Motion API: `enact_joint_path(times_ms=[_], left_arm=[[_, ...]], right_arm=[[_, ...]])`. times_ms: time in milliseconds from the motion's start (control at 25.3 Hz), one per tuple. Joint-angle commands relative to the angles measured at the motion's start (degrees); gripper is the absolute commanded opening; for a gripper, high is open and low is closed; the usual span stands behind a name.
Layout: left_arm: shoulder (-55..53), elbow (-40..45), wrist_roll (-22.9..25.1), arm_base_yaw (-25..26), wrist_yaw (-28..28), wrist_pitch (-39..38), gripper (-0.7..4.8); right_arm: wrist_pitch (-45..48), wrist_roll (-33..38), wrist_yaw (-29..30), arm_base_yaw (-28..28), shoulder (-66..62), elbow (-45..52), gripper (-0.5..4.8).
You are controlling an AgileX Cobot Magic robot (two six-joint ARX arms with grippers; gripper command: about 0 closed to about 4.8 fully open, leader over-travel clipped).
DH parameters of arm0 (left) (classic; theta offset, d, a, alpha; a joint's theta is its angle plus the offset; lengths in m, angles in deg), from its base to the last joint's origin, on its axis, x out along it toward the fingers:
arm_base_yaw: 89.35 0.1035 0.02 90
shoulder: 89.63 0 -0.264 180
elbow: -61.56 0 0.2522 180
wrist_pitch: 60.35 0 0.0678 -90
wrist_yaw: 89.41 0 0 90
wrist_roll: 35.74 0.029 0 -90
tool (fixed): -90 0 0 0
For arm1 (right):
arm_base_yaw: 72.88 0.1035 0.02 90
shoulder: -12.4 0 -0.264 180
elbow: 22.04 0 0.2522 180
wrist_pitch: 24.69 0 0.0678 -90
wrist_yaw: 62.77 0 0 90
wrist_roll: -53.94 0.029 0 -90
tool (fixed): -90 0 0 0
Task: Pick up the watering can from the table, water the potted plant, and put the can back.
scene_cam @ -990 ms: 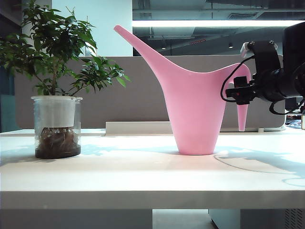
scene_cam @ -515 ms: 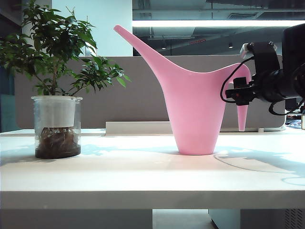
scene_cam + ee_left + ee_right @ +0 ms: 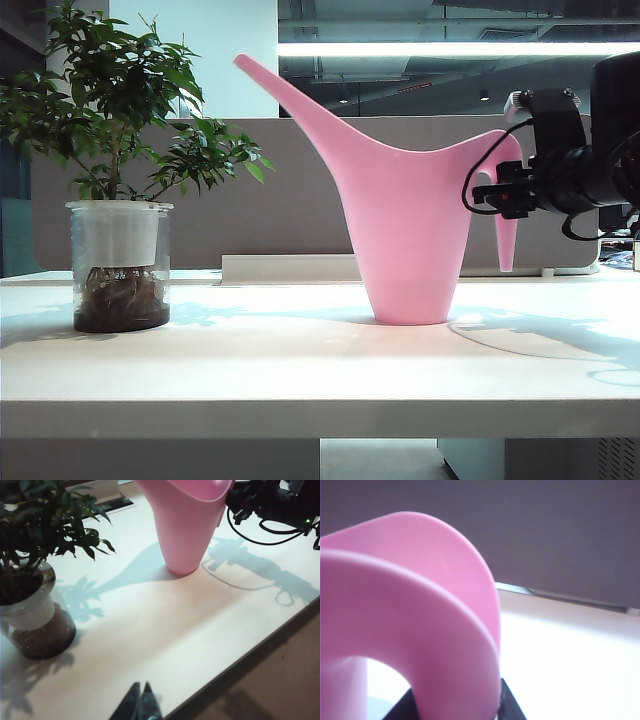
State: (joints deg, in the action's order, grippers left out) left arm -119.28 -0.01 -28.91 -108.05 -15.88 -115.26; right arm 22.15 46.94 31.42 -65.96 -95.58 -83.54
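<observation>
Your right gripper [image 3: 457, 705] clasps the arched handle of the watering can [image 3: 405, 230], which stands upright mid-table [image 3: 300, 370]. Left of it sits the potted plant [image 3: 118, 200]. Your left gripper [image 3: 141, 702] hovers pinched together above the table's front edge.

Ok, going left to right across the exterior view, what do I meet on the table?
potted plant → watering can → right gripper at the can's handle. The left gripper shows only in its wrist view.

Smooth pink plastic watering can [image 3: 410, 235], clear glass jar of the potted plant [image 3: 120, 265], matt white table [image 3: 300, 370].
</observation>
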Motion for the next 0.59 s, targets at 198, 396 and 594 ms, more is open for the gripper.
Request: enact_joint_path(times_ms=[198,396,594], left_arm=[[0.0,-0.2,0.2,0.0,-0.3,0.5,0.03],[0.1,-0.2,0.2,0.0,-0.3,0.5,0.03],[0.1,-0.2,0.2,0.0,-0.2,0.5,0.03]], right_arm=[[0.9,-0.6,0.7,0.0,0.2,-0.4,0.89],[0.9,-0.6,-0.7,0.0,0.2,-0.4,0.08],[0.9,-0.6,-2.6,0.0,0.3,-0.9,-0.04]])
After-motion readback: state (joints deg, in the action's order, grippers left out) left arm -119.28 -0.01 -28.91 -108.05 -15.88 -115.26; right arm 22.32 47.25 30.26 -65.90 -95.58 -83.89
